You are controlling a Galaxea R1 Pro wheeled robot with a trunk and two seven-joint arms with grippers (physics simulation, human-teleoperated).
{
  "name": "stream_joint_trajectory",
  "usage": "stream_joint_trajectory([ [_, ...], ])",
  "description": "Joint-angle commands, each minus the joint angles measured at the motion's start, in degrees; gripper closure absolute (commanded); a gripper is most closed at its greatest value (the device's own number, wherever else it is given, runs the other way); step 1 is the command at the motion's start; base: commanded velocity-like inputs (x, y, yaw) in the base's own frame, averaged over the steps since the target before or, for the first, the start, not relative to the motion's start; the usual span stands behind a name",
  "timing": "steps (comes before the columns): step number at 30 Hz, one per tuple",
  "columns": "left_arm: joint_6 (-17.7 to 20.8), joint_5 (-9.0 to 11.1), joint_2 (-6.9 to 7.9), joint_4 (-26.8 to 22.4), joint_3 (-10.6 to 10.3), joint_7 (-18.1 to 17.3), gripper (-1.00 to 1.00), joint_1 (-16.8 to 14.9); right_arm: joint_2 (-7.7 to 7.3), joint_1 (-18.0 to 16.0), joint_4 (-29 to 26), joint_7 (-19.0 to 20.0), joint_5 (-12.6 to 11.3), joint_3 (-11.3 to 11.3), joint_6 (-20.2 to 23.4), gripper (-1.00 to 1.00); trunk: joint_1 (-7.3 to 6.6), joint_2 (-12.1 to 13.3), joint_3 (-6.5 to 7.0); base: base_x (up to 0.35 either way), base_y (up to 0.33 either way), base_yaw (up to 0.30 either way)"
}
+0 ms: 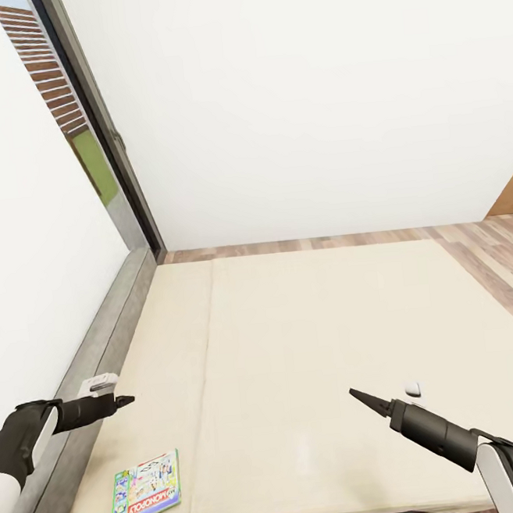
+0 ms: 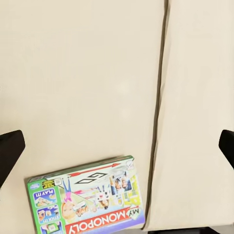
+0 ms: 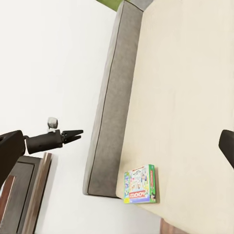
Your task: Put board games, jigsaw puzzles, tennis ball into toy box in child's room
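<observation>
Head view, from left: a window [image 1: 79,124] runs along the white wall, above the grey frame [image 1: 100,342] of the bed [image 1: 335,343]. The left gripper [image 1: 123,400] hangs over that frame, its fingers wide apart. The Monopoly box [image 1: 146,491] lies flat at the mattress's near left corner, nothing touching it. Further right, the right gripper [image 1: 356,394] hovers over bare mattress, tips likewise apart. Wood floor [image 1: 492,257] shows past the bed. Left wrist view shows dark fingertips [image 2: 10,146] wide apart at the picture's edges, so that gripper is open.

You face a plain white wall [image 1: 288,96] above a wood-plank floor [image 1: 476,255]. On your left, a dark-framed window [image 1: 94,158] shows red brick and greenery outside.
</observation>
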Motion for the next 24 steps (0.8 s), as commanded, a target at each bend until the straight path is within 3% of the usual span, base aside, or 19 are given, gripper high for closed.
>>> stream_joint_trajectory([
  [1,0.24,0.22,-0.01,-0.03,0.16,-0.12,-1.00,-0.04,0.00,-0.04,0.02,0.09,-0.13,-0.04,0.29,-1.00,0.03,-0.10,-0.10,0.000,0.000,0.000],
  [7,-1.18,0.28,-0.01,-0.03,0.24,-0.12,-1.00,-0.04,0.00,-0.04,0.11,0.09,-0.15,-0.04,0.22,-1.00,0.03,-0.10,-0.10,0.000,0.023,0.000],
  [24,-1.46,0.32,-0.01,-0.03,0.11,-0.12,-1.00,-0.04,0.00,-0.04,0.12,0.09,-0.41,-0.10,0.26,-1.00,0.03,-0.10,-0.10,0.000,0.143,0.000],
])
